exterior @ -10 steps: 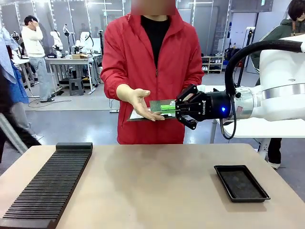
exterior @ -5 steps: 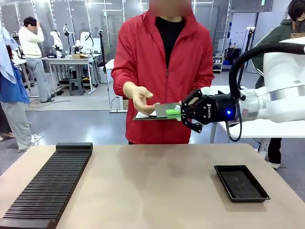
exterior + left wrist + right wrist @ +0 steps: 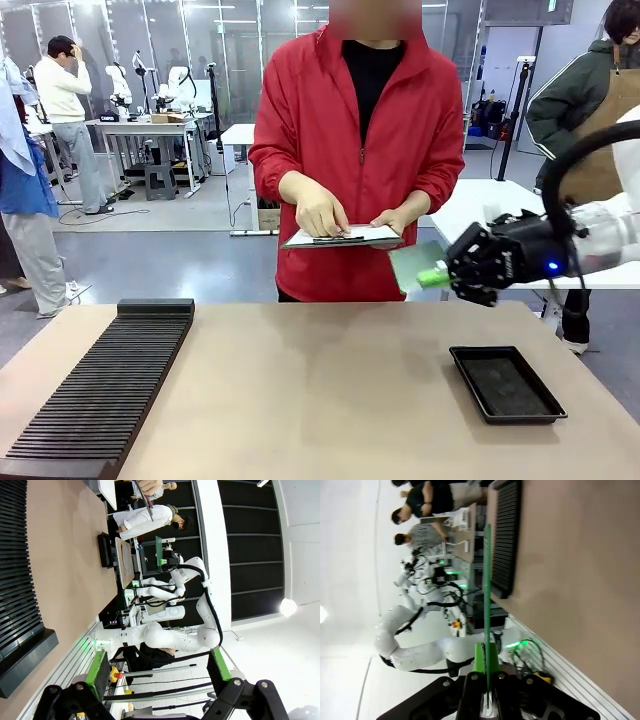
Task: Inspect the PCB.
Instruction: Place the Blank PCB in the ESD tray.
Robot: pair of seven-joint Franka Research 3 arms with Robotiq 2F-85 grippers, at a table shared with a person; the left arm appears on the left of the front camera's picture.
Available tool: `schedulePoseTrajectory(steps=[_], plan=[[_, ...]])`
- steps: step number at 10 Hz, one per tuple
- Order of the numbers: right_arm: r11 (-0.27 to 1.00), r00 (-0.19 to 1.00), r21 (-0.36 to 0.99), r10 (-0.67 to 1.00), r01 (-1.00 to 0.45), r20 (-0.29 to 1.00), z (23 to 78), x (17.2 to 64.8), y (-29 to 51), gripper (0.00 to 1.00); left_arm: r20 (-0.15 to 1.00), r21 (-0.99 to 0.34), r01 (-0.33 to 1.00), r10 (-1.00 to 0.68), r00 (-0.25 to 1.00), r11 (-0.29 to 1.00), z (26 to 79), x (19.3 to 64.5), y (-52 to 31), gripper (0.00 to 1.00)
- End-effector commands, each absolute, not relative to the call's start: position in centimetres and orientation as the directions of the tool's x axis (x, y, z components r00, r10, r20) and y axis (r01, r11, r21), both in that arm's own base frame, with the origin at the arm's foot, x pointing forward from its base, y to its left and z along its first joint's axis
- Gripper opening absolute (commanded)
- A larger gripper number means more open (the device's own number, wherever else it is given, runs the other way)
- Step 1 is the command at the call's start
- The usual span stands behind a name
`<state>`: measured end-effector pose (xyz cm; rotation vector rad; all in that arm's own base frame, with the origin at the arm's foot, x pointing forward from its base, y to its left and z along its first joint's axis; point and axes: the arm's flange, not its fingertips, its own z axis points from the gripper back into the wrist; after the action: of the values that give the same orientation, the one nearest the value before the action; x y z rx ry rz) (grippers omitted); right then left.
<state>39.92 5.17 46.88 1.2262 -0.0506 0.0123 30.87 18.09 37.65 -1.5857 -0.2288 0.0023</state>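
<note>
At right of centre in the front view, the right gripper [image 3: 452, 275] has its fingers clamped on the PCB [image 3: 416, 266], tilted above the desk [image 3: 320, 390]; the left gripper [image 3: 157, 667] gapes empty; inspection seemingly done, set-down in the black tray [image 3: 507, 384] likely follows.

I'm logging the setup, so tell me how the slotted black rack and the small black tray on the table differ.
The slotted black rack is long and ribbed with many cross slots; the small black tray is a shallow pan with a plain raised rim. The rack is much larger than the tray. The rack lies at the robot's left edge of the table, the tray near its right. Both are black, rectangular and rest flat on the table.
</note>
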Motion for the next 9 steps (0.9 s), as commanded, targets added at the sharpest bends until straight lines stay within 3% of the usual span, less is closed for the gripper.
schedulePoseTrajectory(steps=[1, 5, 9], plan=[[0.380, 0.997, 0.923, -0.028, -0.056, 0.072, 46.1, 39.8, 1.8, 0.03, 0.138, -0.990, 0.140, 0.142, 0.980, -0.004, 37.9, 30.4, 18.0, 1.00], [0.517, 1.000, 0.856, -0.018, 0.011, -0.002, 42.4, 40.3, -5.2, 0.03, 0.138, -0.990, 0.140, 0.142, 0.980, -0.004, 37.9, 30.4, 18.0, 1.00], [0.537, 1.000, 0.843, 0.023, -0.016, 0.005, 41.1, 39.3, -6.1, 0.03, 0.138, -0.990, 0.140, 0.142, 0.980, -0.004, 37.9, 30.4, 18.0, 1.00]])
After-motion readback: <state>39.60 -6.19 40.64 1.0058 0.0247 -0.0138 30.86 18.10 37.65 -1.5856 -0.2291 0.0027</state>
